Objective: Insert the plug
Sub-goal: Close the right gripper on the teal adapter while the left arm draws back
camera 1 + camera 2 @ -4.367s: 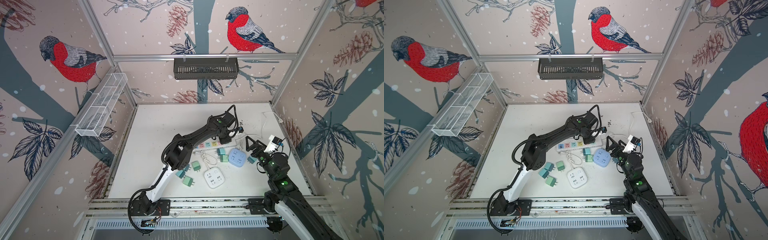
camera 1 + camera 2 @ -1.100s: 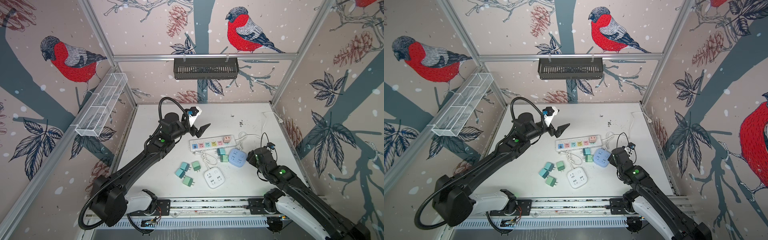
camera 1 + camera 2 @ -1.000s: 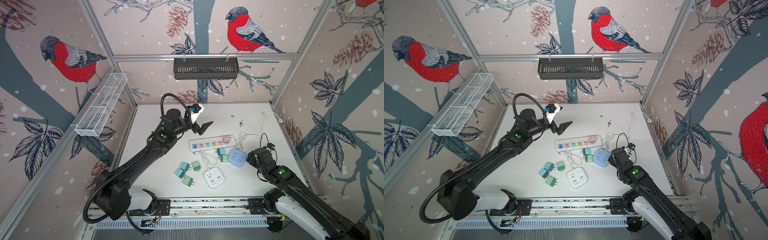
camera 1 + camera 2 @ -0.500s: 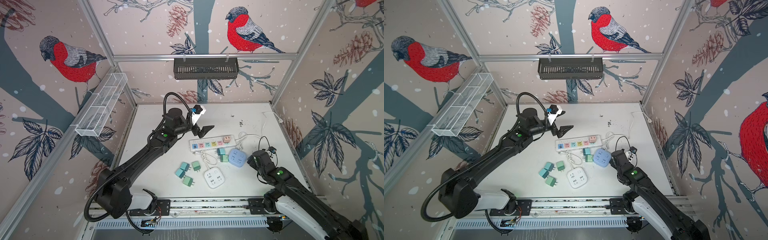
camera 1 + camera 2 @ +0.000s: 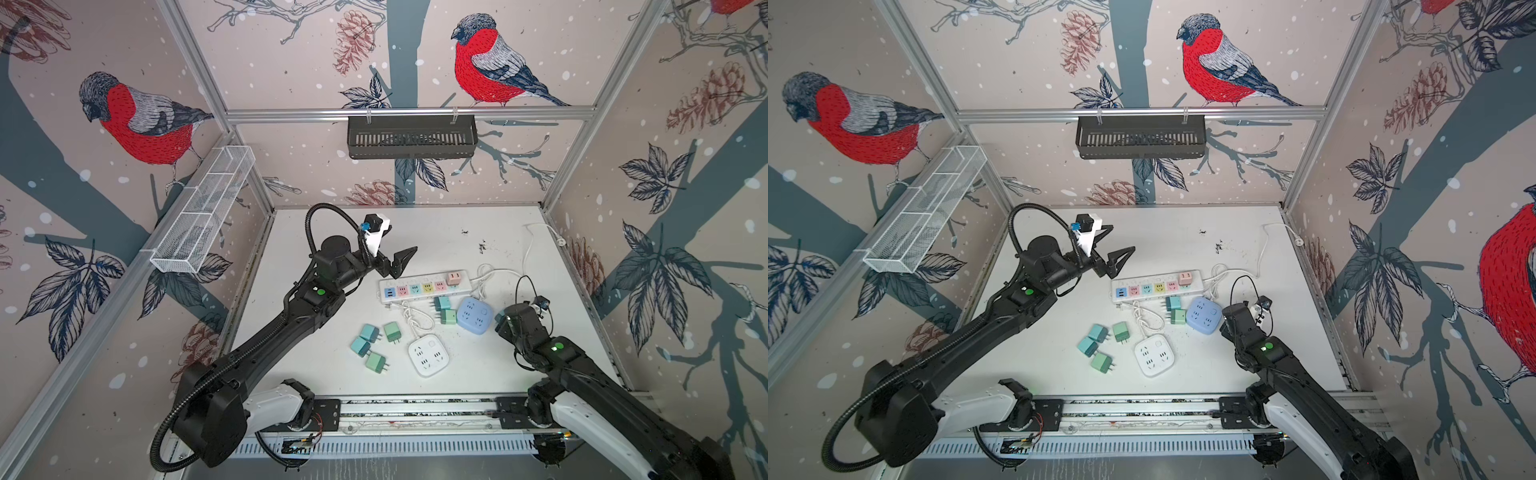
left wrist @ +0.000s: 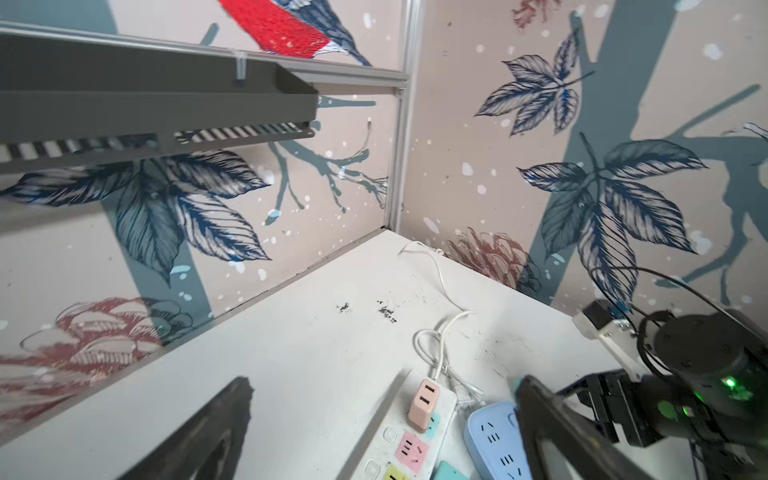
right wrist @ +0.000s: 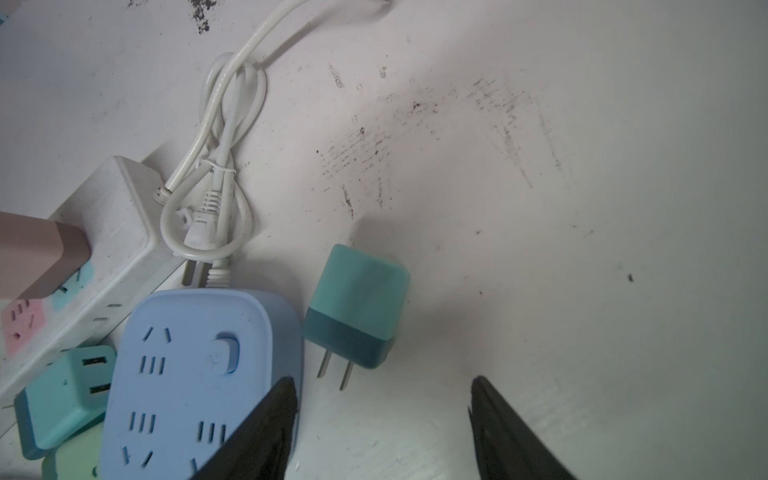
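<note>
A teal plug [image 7: 357, 307] lies flat on the table right beside the blue socket cube [image 7: 199, 374], its two prongs pointing at my right gripper [image 7: 382, 380]. That gripper is open and empty, a finger on each side just short of the prongs. In both top views the right wrist [image 5: 517, 326] covers this plug. The white power strip [image 5: 424, 284] has coloured sockets and a pink plug [image 5: 454, 277] seated in its right end. My left gripper [image 5: 399, 259] hovers wide open and empty above the strip's left end.
A white socket cube [image 5: 428, 356] sits in front of the strip, its cord looping up to it. Several green and teal plugs [image 5: 374, 345] lie to its left, two more [image 5: 444, 309] between strip and blue cube. A white cable [image 5: 530, 249] runs to the back right corner.
My right gripper's jaws have narrowed and its wrist has sunk slightly toward the table by the blue cube. The left arm has risen high and swung well back to the left; its gripper, partly shut before, is now wide open near the strip.
</note>
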Robot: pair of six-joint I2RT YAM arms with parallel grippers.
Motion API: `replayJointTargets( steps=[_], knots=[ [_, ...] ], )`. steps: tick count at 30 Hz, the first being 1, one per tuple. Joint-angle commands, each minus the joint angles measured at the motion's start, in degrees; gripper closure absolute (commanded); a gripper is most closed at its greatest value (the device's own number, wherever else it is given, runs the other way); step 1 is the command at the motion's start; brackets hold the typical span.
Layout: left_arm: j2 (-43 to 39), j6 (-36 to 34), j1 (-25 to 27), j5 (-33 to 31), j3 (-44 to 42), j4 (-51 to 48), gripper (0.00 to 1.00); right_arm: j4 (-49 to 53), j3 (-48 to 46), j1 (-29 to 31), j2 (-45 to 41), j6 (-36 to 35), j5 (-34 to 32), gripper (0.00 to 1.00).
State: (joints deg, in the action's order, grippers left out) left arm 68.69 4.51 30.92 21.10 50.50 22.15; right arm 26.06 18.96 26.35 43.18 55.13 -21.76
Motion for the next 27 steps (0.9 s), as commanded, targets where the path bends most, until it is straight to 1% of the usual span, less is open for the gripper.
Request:
replayJointTargets(
  steps=[1,3,8,12,14,20,22,23,25,27],
  knots=[
    [-0.4,2.3,0.0,-1.3,1.7,2.2,0.02,-3.8,0.3,-1.6,2.6,-3.5,1.7,0.32],
    [-0.4,1.0,0.1,0.2,2.7,0.1,0.01,-5.8,0.1,-3.7,4.5,-5.1,3.8,0.32],
    [1.0,0.0,0.0,0.7,2.7,1.1,0.01,-9.5,1.2,-7.0,8.6,-7.4,5.4,0.31],
    [2.6,-0.8,0.0,3.3,3.7,0.7,0.01,-10.5,3.0,-7.5,11.8,-8.4,5.5,0.29],
    [2.8,-1.7,0.1,4.2,4.0,0.2,0.02,-12.0,3.0,-7.7,14.0,-8.5,7.0,0.29],
    [0.0,-3.0,0.1,5.6,1.3,2.8,0.01,-12.9,5.9,-7.7,22.0,-8.9,9.2,0.29],
    [-0.8,-3.2,0.2,5.1,0.4,3.3,0.01,-13.3,6.4,-7.7,24.1,-9.2,9.5,0.31],
    [-1.2,-3.3,0.2,4.8,0.3,3.3,0.02,-13.7,6.4,-7.6,24.9,-9.4,9.5,0.35],
    [-1.4,-3.3,0.2,4.5,0.1,3.4,0.02,-14.1,6.5,-7.6,26.0,-9.5,9.6,0.41],
    [-1.4,-3.6,0.3,4.9,0.0,3.6,0.02,-13.8,6.9,-7.6,26.5,-9.5,9.6,0.43]
  ],
)
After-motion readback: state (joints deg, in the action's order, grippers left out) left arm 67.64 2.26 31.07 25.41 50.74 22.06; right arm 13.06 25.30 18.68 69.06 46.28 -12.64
